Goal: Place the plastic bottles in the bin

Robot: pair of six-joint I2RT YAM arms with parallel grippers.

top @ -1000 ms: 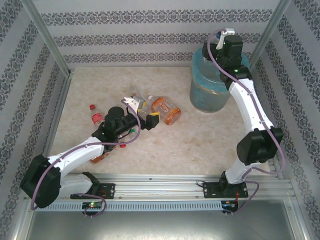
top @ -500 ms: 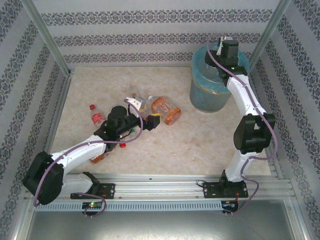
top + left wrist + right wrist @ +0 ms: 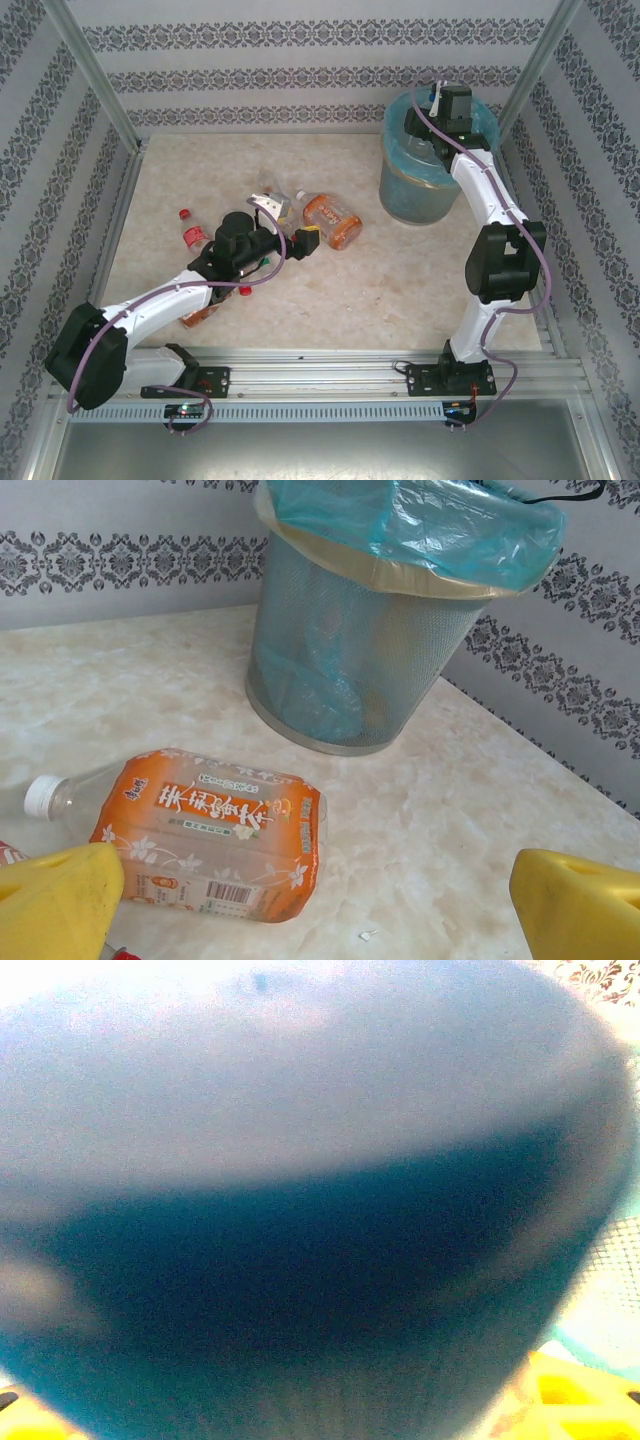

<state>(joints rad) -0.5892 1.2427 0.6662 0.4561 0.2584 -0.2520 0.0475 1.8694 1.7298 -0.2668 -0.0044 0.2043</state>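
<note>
left claw: released, yellow fingers spread wide
right claw: blurred, can't tell if clenched
bin: round grey mesh bucket, light-blue liner; right claw over it
bottle: clear plastic, orange-labelled, on its side just ahead of left claw
cap: white, pointing left
grasp: shift toward the cap end so you centre the body between fingers, then clench

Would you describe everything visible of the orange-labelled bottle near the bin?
The orange-labelled bottle is clear plastic, squarish, with a white cap and an orange wrap showing white flowers and a barcode. It lies on its side on the marbled table, apart from the bin, just ahead of the open left end effector.
</note>
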